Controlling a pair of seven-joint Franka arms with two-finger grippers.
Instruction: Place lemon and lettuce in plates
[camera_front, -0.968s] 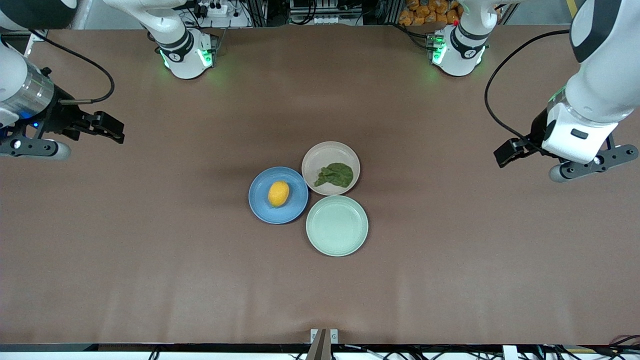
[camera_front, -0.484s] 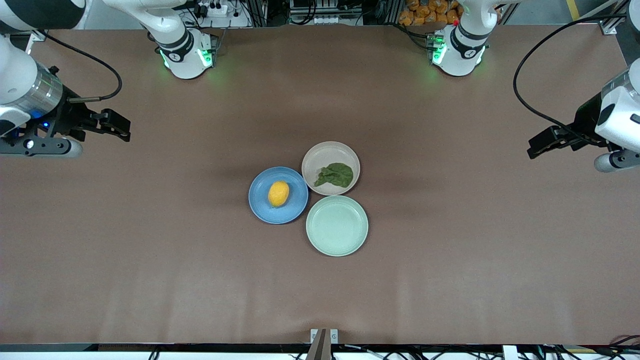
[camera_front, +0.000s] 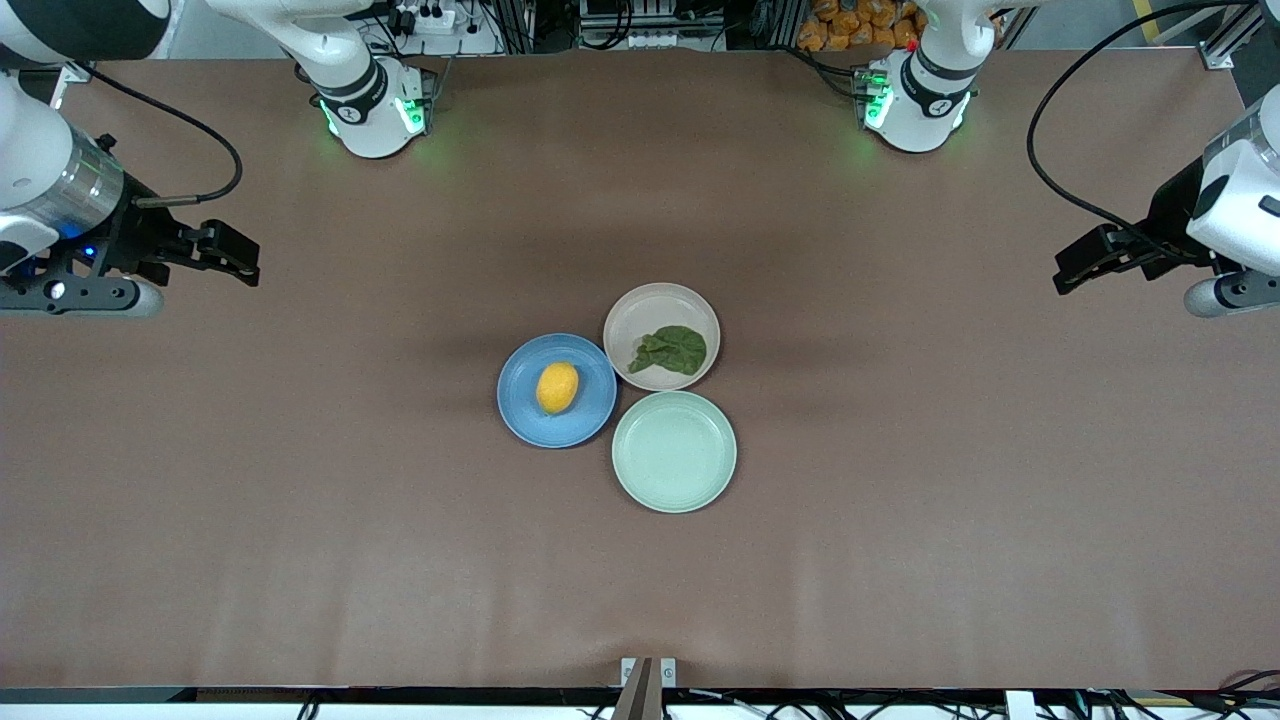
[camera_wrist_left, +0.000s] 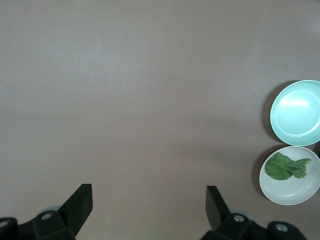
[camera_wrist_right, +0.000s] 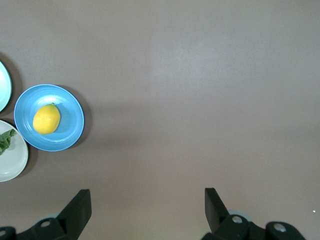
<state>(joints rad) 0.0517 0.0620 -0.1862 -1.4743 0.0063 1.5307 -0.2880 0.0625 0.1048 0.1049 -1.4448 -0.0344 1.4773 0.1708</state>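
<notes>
Both foods sit in plates, so the job looks done.

At the far left edge of the front view, the right gripper (camera_front: 235, 257) hangs over bare table (camera_front: 300, 520), fingers wide apart, holding nothing. Just left of the middle is the blue plate (camera_front: 520, 415) with one lemon (camera_front: 557, 387) lying in it. Touching it, a bit higher in the frame, is the beige plate (camera_front: 640, 305) with one lettuce (camera_front: 670, 351) leaf in it. Below that sits one mint-green plate (camera_front: 674, 452) with nothing in it. At the far right edge, the left gripper (camera_front: 1085, 266) hangs over bare table too, wide open and holding nothing. That makes three plates, one lemon, one leaf. Nothing seems left to do.
</notes>
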